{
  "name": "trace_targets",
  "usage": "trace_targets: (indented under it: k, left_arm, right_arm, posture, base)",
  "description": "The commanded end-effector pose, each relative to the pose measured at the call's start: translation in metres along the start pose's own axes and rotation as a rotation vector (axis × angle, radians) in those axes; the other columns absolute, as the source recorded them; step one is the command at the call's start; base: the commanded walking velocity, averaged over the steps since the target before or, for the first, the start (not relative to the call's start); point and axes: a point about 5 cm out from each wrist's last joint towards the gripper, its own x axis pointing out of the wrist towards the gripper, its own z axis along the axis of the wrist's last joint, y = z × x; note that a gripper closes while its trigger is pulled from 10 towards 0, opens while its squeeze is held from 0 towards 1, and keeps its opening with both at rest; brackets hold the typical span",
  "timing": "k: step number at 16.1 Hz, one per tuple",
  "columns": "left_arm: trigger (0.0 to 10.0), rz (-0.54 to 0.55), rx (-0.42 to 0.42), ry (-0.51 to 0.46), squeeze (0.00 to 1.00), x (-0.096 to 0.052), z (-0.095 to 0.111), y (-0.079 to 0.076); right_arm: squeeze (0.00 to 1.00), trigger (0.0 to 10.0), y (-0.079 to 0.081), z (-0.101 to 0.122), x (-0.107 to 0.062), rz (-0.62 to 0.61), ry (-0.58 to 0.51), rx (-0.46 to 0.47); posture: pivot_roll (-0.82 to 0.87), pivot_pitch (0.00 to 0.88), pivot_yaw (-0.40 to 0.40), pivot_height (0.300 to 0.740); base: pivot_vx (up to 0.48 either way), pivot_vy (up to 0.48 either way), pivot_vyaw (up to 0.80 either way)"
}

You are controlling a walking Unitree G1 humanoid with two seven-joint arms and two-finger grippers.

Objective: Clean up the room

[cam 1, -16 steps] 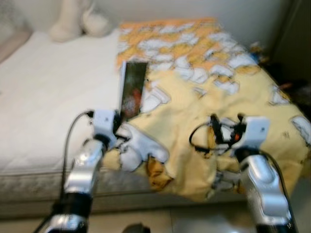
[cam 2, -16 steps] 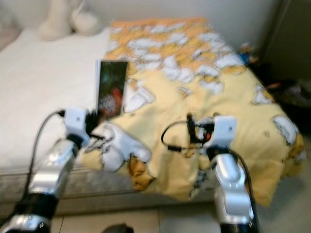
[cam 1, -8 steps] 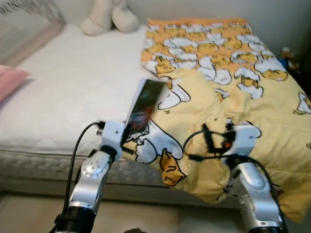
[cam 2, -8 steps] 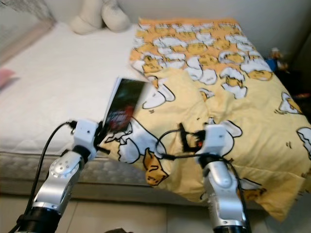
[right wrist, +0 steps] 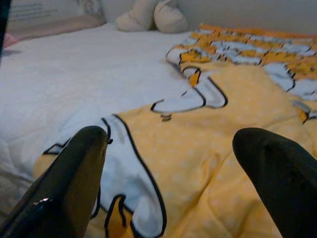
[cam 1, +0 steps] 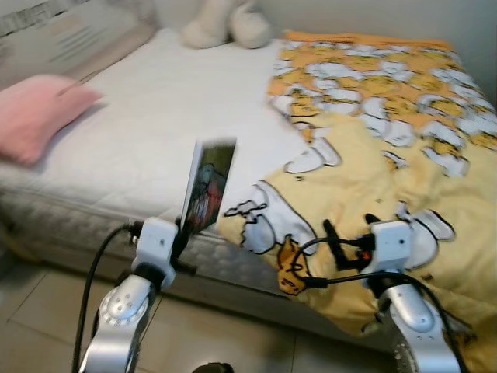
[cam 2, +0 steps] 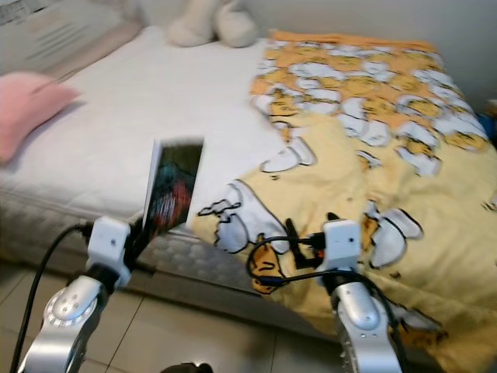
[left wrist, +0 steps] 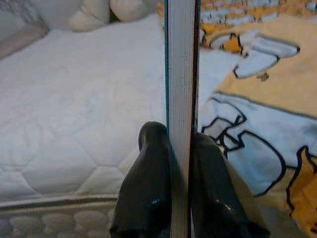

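My left gripper (left wrist: pixel 181 148) is shut on a thin book (cam 1: pixel 206 185) with a dark cover, held upright in front of the bed's near edge. In the left wrist view its white page edge (left wrist: pixel 181 74) runs straight up between the two black fingers (left wrist: pixel 151 168). My right gripper (right wrist: pixel 171 148) stands open with nothing between its fingers, just above the yellow cartoon-print blanket (cam 1: pixel 388 148) that covers the right part of the bed and hangs over its front edge. The right arm (cam 1: pixel 408 303) is low at the right.
The white mattress (cam 1: pixel 147 116) spreads to the left, with a pink pillow (cam 1: pixel 39 113) at its left side and a cream plush toy (cam 1: pixel 229 23) at the head. Tiled floor (cam 1: pixel 46 311) lies below the bed's front edge.
The camera has swung left and pulled back, so the pink pillow and more of the floor have come into view. The book stays in my left gripper, now clear of the blanket.
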Motion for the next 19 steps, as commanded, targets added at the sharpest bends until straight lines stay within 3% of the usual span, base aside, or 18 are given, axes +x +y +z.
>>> trace_targets:
  k: [1,6,11,19]
  left_arm:
    - [0.0,-0.019,-0.007,-0.049,0.0,0.009,0.01,-0.003]
    - [0.0,-0.012,-0.035,-0.052,0.0,0.03,0.016,-0.006]
    - [0.0,0.015,-0.029,-0.071,0.0,0.044,0.025,-0.004]
    - [0.0,0.024,-0.045,-0.077,0.0,0.047,0.029,-0.007]
  right_arm:
    - [0.0,10.0,-0.001,0.001,0.004,-0.014,-0.005,0.014]
    - [0.0,10.0,-0.006,0.004,0.019,-0.02,-0.019,0.001]
    - [0.0,10.0,-0.001,0.002,0.023,0.002,-0.017,0.003]
    - [0.0,10.0,-0.001,0.003,0.029,0.015,-0.031,0.014]
  posture:
    - [-0.08,0.0,0.029,0.74]
    - [-0.09,0.0,0.016,0.74]
    - [-0.1,0.0,0.029,0.74]
    - [-0.09,0.0,0.026,0.74]
  base:
    - [0.0,0.48,0.0]
    - [0.0,0.48,-0.61]
    - [0.0,0.48,0.0]
    - [0.0,0.48,0.3]
